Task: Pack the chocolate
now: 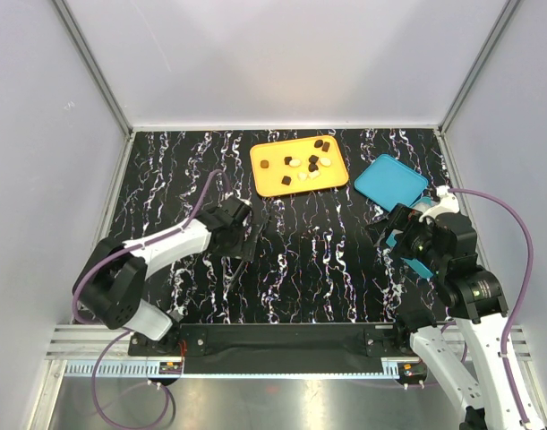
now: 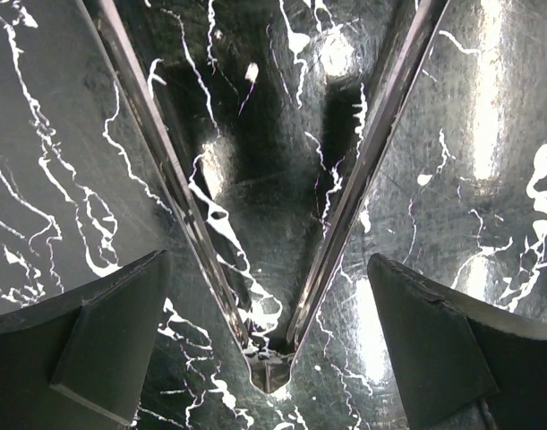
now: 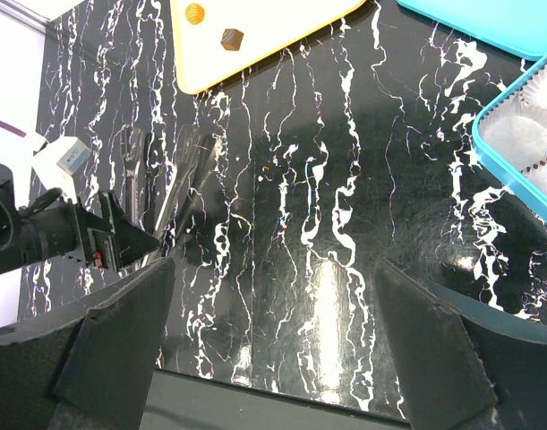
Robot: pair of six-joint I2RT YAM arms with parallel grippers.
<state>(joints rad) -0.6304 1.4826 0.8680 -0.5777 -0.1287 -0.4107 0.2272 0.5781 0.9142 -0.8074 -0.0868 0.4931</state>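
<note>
Several tiny dark brown and cream-white chocolate pieces (image 1: 311, 163) lie on the flat orange tray (image 1: 271, 179) at the back centre; two of them (image 3: 231, 38) also show in the right wrist view. Metal tongs (image 2: 345, 197) lie on the table in a V, the hinge nearest my wrist. My left gripper (image 2: 269, 260) is open, a finger on each side of the tongs, low over the table (image 1: 246, 235). My right gripper (image 3: 273, 269) is open and empty over bare table (image 1: 400, 235). The teal box (image 3: 524, 134) with white paper cups lies just to its right.
The teal lid (image 1: 391, 181) lies flat right of the orange tray, behind the box (image 1: 420, 266), which my right arm mostly hides. The table is black marble-patterned (image 1: 327, 260), with white walls on three sides. My left arm (image 3: 76, 237) shows at the left of the right wrist view.
</note>
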